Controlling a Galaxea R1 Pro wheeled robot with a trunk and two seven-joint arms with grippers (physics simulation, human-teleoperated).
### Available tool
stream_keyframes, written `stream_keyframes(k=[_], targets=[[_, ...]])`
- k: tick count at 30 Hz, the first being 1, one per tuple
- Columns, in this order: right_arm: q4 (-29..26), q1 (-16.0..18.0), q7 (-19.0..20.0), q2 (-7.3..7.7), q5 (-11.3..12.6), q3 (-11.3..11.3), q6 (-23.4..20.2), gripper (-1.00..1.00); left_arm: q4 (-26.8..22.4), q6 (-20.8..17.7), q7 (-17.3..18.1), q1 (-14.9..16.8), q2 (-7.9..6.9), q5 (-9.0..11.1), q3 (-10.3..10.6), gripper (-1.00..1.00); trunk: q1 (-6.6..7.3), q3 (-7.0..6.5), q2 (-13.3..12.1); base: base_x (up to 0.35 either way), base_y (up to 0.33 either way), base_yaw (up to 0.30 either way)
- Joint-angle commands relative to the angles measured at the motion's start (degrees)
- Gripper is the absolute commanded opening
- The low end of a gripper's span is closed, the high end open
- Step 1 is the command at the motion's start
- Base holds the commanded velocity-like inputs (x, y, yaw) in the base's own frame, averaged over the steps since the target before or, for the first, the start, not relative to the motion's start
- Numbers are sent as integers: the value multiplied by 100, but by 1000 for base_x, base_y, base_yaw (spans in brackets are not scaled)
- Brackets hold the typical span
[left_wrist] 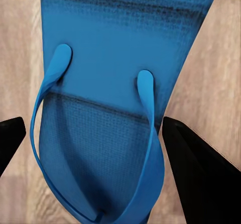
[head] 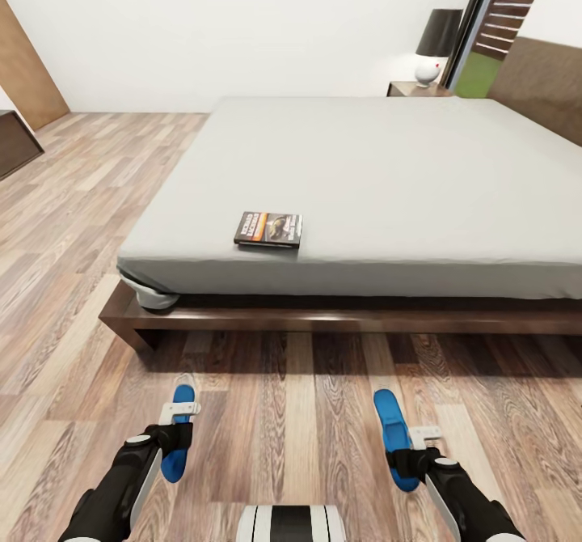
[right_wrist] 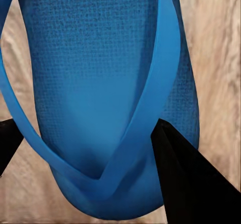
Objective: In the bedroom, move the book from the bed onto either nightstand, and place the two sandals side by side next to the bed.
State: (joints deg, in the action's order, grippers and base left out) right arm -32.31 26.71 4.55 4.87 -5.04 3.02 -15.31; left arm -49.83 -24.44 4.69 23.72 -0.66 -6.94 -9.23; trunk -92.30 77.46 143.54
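The dark book (head: pixel 268 230) with an orange picture lies near the front edge of the grey bed (head: pixel 380 170). A dark nightstand (head: pixel 414 88) stands beyond the bed's far side. In the head view my left gripper (head: pixel 179 427) is over one blue sandal (head: pixel 177 445) on my left. My right gripper (head: pixel 405 447) is over the other blue sandal (head: pixel 394 429) on my right. In the left wrist view the left gripper (left_wrist: pixel 94 133) has both black fingers against the sandal (left_wrist: pixel 115 58) edges. In the right wrist view the right gripper (right_wrist: pixel 88 128) grips its sandal (right_wrist: pixel 95 78) the same way.
A white lamp with a dark shade (head: pixel 433 52) stands on the nightstand. The bed's dark wooden frame (head: pixel 339 319) runs across just ahead of both arms. Wood-plank floor (head: pixel 283 412) lies between the sandals. A dark bench corner (head: pixel 14 144) sits at far left.
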Motion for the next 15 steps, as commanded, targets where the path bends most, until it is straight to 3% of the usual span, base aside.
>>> stream_keyframes(k=[1,15], targets=[[-16,1,37,-4,-38,32,-66,-100,-10,-25,50,1,4,-62,-17,-100,-1,27,3,0,0,0],[-116,1,37,-4,-40,32,-95,-100,-17,-25,49,1,4,-62,-17,-100,-37,337,22,0,0,0]])
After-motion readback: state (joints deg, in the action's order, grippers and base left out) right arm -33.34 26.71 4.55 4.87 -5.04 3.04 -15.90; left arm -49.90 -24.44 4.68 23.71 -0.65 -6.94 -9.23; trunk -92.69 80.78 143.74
